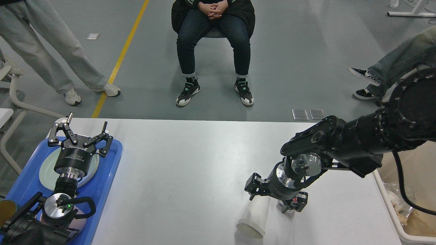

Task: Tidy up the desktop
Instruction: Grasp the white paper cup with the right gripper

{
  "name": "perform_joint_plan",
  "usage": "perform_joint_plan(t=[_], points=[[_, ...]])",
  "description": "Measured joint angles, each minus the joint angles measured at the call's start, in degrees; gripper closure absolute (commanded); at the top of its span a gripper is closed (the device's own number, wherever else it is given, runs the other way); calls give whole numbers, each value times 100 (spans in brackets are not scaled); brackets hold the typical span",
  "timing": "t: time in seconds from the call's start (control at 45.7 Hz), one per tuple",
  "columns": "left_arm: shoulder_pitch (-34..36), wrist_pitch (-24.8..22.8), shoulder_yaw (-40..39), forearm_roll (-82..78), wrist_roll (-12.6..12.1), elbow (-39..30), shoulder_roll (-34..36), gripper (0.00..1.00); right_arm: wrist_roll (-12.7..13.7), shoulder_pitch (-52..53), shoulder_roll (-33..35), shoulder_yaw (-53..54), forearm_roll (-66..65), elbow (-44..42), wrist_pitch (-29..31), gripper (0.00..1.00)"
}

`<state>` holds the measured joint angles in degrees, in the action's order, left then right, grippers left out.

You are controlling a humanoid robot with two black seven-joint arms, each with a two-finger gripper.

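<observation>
Nearest of all, a white paper cup (pixel 253 218) lies on its side close to the near edge of the desktop (pixel 190 163), toward its right half, its open mouth turned to the near edge. The right gripper (pixel 276 201) reaches down over the cup's base end, its fingers open and not closed on it; whether they straddle the cup or are still above it cannot be told from this angle.

Largest in view, the desktop is a wide white surface that fills the middle of the scene, its far edge running straight across below the people's feet. On its left end sits a blue tray (pixel 102 183), reaching along the left edge, and in the tray lies a pale round plate (pixel 46 170). The left gripper (pixel 81 136) hangs above the tray's far end, over the plate, its fingers spread wide and holding nothing.

Off the right edge of the desktop stands a beige bin (pixel 395 217) with crumpled paper in it.
</observation>
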<state>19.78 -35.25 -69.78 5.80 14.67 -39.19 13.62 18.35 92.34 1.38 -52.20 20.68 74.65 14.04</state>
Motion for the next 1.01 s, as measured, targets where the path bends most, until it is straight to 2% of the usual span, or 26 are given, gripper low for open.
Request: perform_joint_plan(t=[0.284, 0.613, 0.853, 0.919, 1.007], points=[[0, 0, 0, 0, 0, 0, 0, 4, -30, -898, -382, 67, -69, -699, -438, 1], [0, 0, 0, 0, 0, 0, 0, 4, -59, -1519, -462, 166, -66, -1332, -482, 4], [0, -2, 0, 0, 0, 0, 0, 4, -60, -1657, -549, 291, -66, -1397, -472, 6], [0, -2, 0, 0, 0, 0, 0, 4, -59, -1665, -554, 353, -75, -1370, -458, 17], [0, -2, 0, 0, 0, 0, 0, 4, -54, -1675, -592, 412, -80, -1347, -454, 44]])
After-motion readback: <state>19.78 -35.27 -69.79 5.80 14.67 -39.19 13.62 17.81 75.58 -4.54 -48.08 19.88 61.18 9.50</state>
